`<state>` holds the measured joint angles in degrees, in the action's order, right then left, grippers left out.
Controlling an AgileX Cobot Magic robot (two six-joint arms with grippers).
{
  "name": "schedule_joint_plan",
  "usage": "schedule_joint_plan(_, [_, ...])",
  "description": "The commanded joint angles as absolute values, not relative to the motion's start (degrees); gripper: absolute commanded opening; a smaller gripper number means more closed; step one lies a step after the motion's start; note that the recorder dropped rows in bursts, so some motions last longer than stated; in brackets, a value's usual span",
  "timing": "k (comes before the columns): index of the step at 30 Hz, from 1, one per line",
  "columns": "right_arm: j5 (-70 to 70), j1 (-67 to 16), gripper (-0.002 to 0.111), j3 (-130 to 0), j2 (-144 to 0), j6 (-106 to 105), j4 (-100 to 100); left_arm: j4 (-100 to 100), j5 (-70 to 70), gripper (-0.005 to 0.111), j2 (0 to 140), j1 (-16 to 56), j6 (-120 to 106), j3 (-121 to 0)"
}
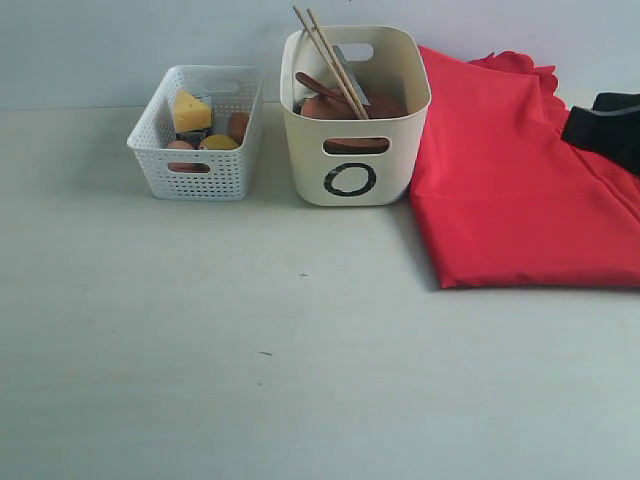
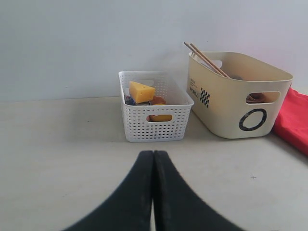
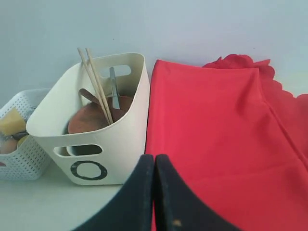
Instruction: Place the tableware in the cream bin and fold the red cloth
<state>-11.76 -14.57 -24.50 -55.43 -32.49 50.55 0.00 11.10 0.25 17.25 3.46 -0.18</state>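
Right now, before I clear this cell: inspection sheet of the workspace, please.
Surface: pale tabletop, bare in front, a few tiny dark specks.
Job's things: cream bin holds chopsticks, brown plate, knife; red cloth lies folded beside the bin.
Clutter: white lattice basket with cheese wedge and other food.
Grippers: left pincer shut, empty; right pincer shut, empty.
Cables: nothing seen.
Surroundings: plain pale wall; black shape at the right edge, unclear.
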Motion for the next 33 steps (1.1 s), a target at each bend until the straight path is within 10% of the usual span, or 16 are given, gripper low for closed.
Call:
schedule_joint_plan(1, [-8.06,-14.69,0.0,-23.54,-52.64,-23.0,35.13,-0.55,11.46,0.001,0.0,17.24,3.22,0.0])
schedule_joint_plan(33, [-2.25,-14.69,0.0,-3.87,-14.73,3.09,1.8,-0.55,11.46,0.001,0.0,17.24,3.22,0.0])
